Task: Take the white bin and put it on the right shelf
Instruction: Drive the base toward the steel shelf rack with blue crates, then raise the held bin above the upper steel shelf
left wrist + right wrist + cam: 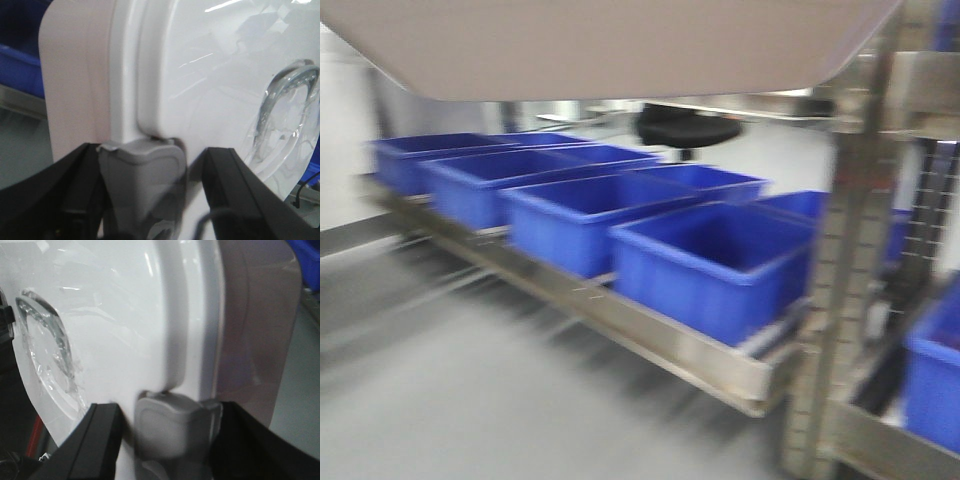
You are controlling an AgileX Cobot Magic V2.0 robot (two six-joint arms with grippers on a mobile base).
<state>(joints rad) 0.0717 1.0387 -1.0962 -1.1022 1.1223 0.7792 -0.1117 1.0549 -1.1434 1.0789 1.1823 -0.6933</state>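
The bin [200, 90] was in the air, one latch [142, 175] between the left fingers [75, 180], another between the right fingers [95, 435]. Both pairs stood partly apart; real pinching I could not confirm. Carrying step, I judged; next it needed a level approach to the shelf [845, 300].

Row of open blue crates [705, 262] as landmark, stainless-steel rack [660, 345] under them, grey perforated upright [835, 300] at their right end, another blue crate [935, 380] beyond it, smooth grey floor [470, 400] in front, black round object [687, 128] behind, pale wall [345, 150] to their left, all motion-blurred.
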